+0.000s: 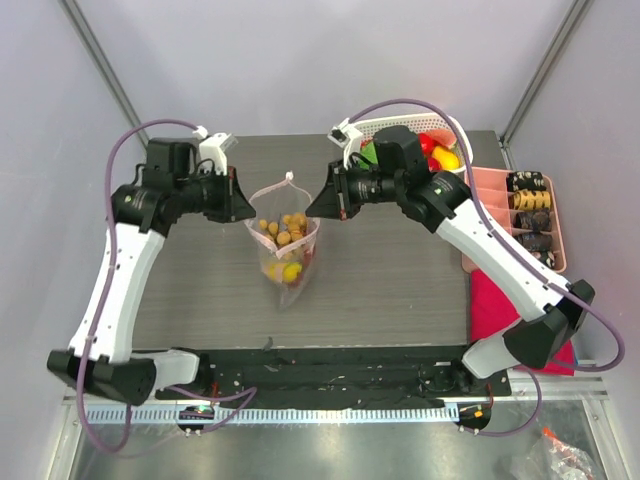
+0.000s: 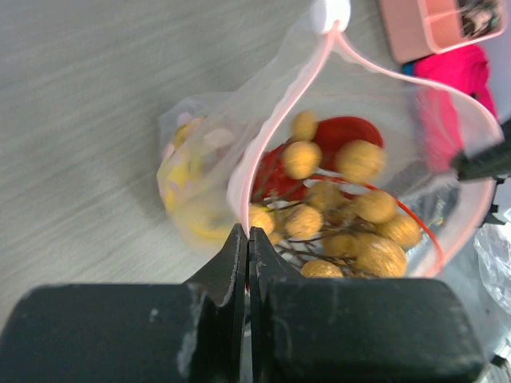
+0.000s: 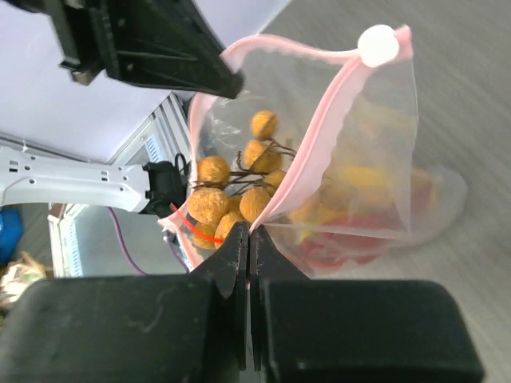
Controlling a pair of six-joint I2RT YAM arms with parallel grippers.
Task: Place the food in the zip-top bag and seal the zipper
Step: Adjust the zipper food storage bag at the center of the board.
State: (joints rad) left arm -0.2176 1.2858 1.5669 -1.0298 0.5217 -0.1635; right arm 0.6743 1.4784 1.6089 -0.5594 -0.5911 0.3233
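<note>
The clear, thin plastic zip-top bag (image 1: 287, 262) is glossy and wrinkled. The grey tabletop (image 1: 400, 280) has a matt wood-grain finish. The left gripper (image 2: 246, 233) has matt black, lightly scuffed plastic fingers. The pink compartment tray (image 1: 490, 200) is smooth plastic.

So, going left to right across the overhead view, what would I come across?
Left gripper, zip-top bag, right gripper, white basket, pink tray.

— What is blurred inside the bag (image 2: 231, 120)?
— The yellow pieces (image 2: 188, 191) at its bottom are smeared behind plastic; they cannot be told apart.
— And cropped?
— The pink tray (image 2: 423, 28) is cut by the upper edge of the left wrist view; the basket (image 1: 365, 135) is half hidden by the right arm (image 1: 500, 265).
</note>
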